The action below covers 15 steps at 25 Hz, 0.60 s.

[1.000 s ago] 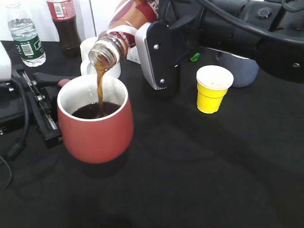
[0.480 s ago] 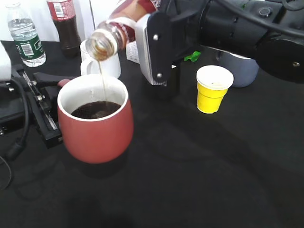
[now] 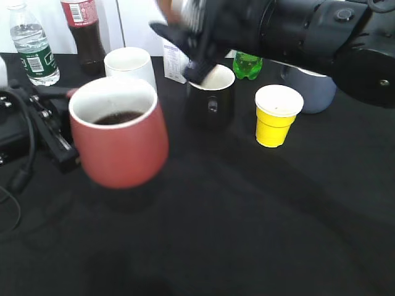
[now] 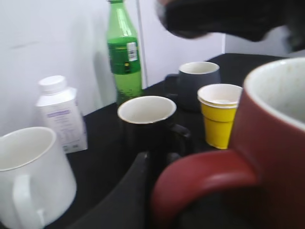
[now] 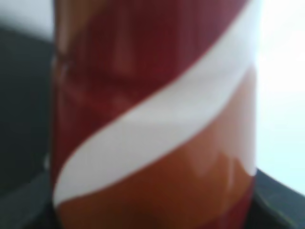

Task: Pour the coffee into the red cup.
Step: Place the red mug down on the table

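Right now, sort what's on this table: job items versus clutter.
Job: squat brick-red ceramic mug; coffee bottle with red-white-brown label.
Clutter: white ceramic mug; black mug; yellow paper cup; grey mug; green plastic bottle; clear water bottle; dark cola bottle; small white carton.

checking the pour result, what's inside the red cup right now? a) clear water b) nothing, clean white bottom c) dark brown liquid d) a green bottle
c: in the exterior view the red cup shows a dark brown pool below its white inner wall.
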Each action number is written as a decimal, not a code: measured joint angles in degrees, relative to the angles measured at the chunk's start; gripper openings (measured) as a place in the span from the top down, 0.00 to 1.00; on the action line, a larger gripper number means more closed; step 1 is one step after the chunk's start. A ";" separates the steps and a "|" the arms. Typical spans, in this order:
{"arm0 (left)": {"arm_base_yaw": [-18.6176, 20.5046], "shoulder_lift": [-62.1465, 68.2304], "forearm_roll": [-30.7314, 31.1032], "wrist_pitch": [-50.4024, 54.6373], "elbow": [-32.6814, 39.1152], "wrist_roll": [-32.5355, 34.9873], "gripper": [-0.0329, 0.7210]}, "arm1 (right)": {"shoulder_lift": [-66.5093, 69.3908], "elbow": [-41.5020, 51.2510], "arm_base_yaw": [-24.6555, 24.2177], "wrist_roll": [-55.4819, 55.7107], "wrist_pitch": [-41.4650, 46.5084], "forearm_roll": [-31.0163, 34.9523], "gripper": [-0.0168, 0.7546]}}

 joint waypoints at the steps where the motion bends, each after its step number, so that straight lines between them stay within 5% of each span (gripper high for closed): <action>1: 0.00 0.00 -0.93 0.11 0.00 0.52 0.87 | 0.00 0.00 0.00 6.96 0.19 0.05 0.29; 5: 1.72 0.00 -8.10 0.80 0.00 5.02 0.87 | 0.00 0.00 0.00 16.31 0.37 0.05 0.29; 12: 19.40 1.64 -13.45 0.86 -0.17 8.29 0.87 | 0.00 0.00 0.00 16.54 0.58 0.05 0.29; 15: 22.97 6.40 -14.49 0.98 -3.58 9.56 0.87 | 0.00 0.00 0.00 16.59 0.58 0.05 0.29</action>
